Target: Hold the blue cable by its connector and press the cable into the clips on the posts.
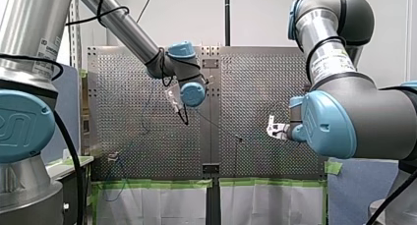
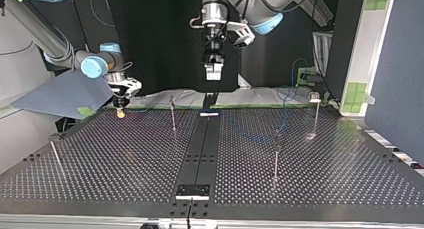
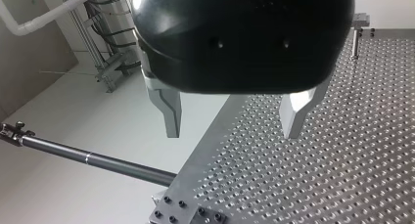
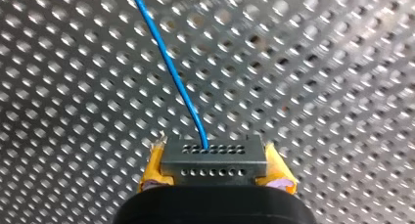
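The robot's right arm's pincer (image 4: 214, 155) is pinching a grey metal connector block (image 4: 215, 168) pierced with rows of small holes. Its yellow pads (image 4: 151, 172) are pressing on the block's two sides. A thin blue cable (image 4: 169, 62) is rising out of the block's upper row of holes and curving away over the perforated metal counter (image 4: 318, 87).

In the top view, a dark flat centre strip (image 2: 205, 144) is running across the counter. The right arm's pincer is hanging well to the left of that strip, close above the counter's far edge. Whether it is touching the surface cannot be told. The left arm's pincer (image 3: 232, 114) is hovering high above the strip's far end. Its metal fingers (image 3: 170, 111) are standing spread apart and are gripping nothing.

Thin upright metal posts (image 2: 173, 118) are standing on the counter in the top view. One is just left of the strip, two are to its right, and one is leaning far to its left. Faint blue cable is showing to the right of the strip, near the far edge. Whether it is sitting in any clip cannot be told.
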`<state>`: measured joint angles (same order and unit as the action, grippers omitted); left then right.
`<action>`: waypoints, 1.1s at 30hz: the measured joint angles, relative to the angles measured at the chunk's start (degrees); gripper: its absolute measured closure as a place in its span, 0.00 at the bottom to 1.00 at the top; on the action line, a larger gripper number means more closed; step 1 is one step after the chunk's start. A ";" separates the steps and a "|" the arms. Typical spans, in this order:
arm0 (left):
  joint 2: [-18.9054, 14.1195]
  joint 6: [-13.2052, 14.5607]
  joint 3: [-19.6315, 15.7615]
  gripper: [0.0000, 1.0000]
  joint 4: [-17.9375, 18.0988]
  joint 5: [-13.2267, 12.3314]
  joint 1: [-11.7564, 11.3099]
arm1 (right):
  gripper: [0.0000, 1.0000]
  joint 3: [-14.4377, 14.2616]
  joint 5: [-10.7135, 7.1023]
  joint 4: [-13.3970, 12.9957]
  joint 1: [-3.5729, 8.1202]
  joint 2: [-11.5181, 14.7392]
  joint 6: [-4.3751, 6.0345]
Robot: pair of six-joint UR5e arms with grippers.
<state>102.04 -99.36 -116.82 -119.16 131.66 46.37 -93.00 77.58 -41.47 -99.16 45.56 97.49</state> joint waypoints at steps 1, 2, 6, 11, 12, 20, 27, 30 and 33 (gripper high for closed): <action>-0.03 0.01 -0.66 0.00 0.67 -0.01 -0.01 | 1.00 -0.01 0.65 0.58 0.05 0.60 -0.30; -0.05 0.02 -1.09 0.00 1.11 -0.04 -0.03 | 1.00 -0.02 1.11 1.02 0.08 1.04 -0.58; 0.01 -0.02 -3.05 0.00 2.69 -0.17 -0.10 | 1.00 -0.31 2.97 2.82 0.17 2.86 -1.81; 0.43 -0.68 -5.51 0.00 2.03 -0.38 -0.18 | 1.00 -0.68 4.49 5.37 0.34 5.42 -2.20; 0.64 -0.87 -5.97 0.00 1.71 -0.45 -0.19 | 1.00 -0.70 4.55 5.80 0.37 5.88 -2.21; 3.28 -1.37 -9.87 0.00 2.43 -1.29 -0.27 | 1.00 -0.74 4.18 7.11 0.36 9.38 -2.29; 3.78 -1.44 -10.89 0.00 3.30 -1.37 -0.29 | 1.00 -0.74 4.00 7.26 0.25 9.93 -2.46; 3.79 -1.45 -10.91 0.00 3.33 -1.37 -0.30 | 1.00 -0.74 3.99 7.27 0.23 9.93 -2.46; 3.80 -1.45 -10.92 0.00 3.34 -1.37 -0.30 | 1.00 -0.74 3.99 7.27 0.24 9.94 -2.47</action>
<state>105.84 -100.81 -127.74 -115.82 130.29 46.08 -93.74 81.57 -34.20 -98.92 55.50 95.03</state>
